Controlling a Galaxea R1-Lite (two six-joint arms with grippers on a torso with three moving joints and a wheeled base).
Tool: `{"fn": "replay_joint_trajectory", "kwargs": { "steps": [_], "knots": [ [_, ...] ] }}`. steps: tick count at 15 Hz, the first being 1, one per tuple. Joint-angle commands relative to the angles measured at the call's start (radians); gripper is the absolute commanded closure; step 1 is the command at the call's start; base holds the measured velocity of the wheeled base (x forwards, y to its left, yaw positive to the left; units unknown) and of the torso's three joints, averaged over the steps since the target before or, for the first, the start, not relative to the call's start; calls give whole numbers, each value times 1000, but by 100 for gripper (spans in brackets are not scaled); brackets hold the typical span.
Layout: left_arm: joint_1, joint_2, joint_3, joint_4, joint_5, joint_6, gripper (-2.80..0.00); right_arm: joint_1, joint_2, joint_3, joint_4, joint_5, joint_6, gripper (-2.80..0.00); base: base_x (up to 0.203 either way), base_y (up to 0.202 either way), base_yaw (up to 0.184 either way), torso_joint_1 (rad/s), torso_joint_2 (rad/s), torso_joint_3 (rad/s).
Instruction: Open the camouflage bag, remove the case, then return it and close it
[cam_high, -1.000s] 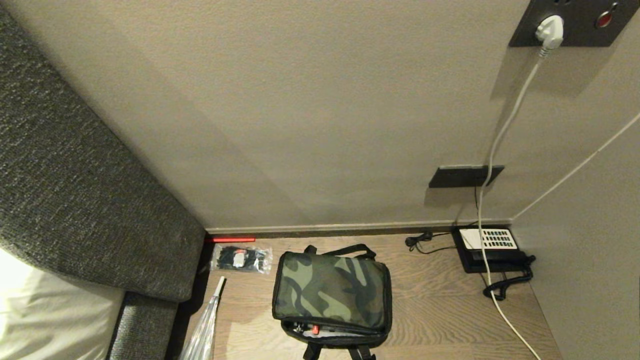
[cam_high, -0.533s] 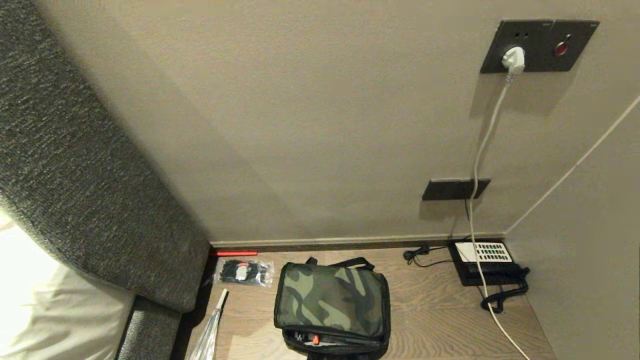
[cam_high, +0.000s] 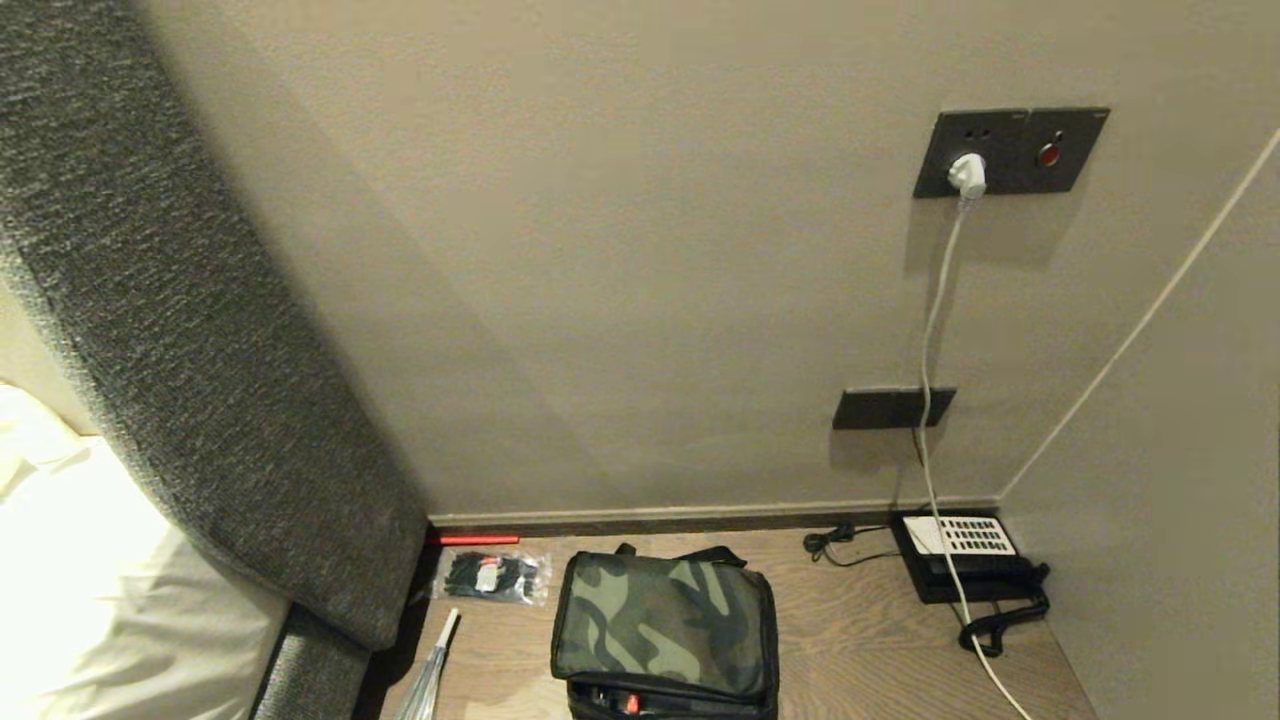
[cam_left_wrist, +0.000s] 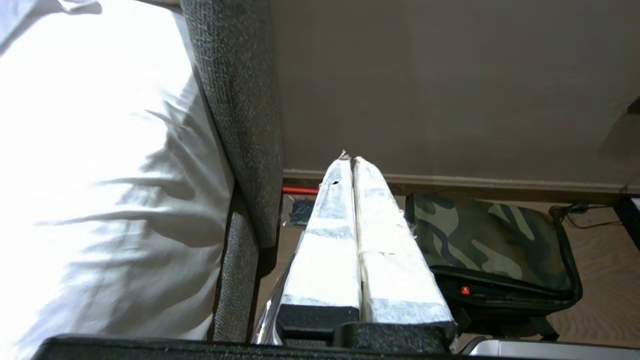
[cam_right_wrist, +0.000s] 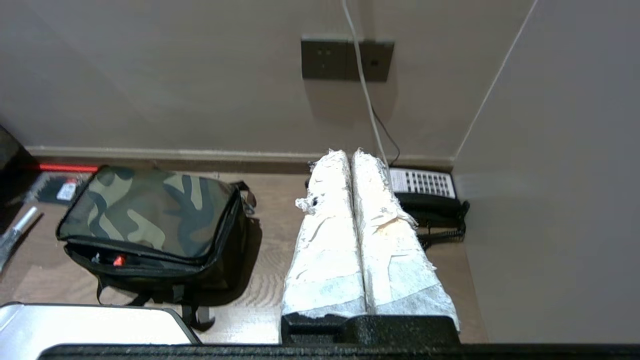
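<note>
Your left tool and right tool each have their fingers pressed together, gripping nothing, short of the camouflage bag. The bag sits on the floor, left of the telephone, its lid down.

Hemmed in on a wooden surface: the camouflage bag sits mid-floor, my way to it from above unobstructed. To its left, a packet of cable ties and the grey upholstered headboard crowd the gap. To its right, bare wood runs to the telephone and trailing white cable against my side wall.
</note>
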Motion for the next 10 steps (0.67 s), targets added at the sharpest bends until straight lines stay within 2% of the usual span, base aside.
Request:
{"fn": "replay_joint_trajectory", "kwargs": {
  "steps": [1, 10],
  "knots": [
    [0, -2, 3, 0, 1, -1, 0, 0, -3, 0, -1, 0, -1, 0, 0, 0, 0, -2, 7, 193],
    [0, -2, 3, 0, 1, -2, 0, 0, -3, 0, -1, 0, -1, 0, 0, 0, 0, 2, 1, 201]
  ]
}}
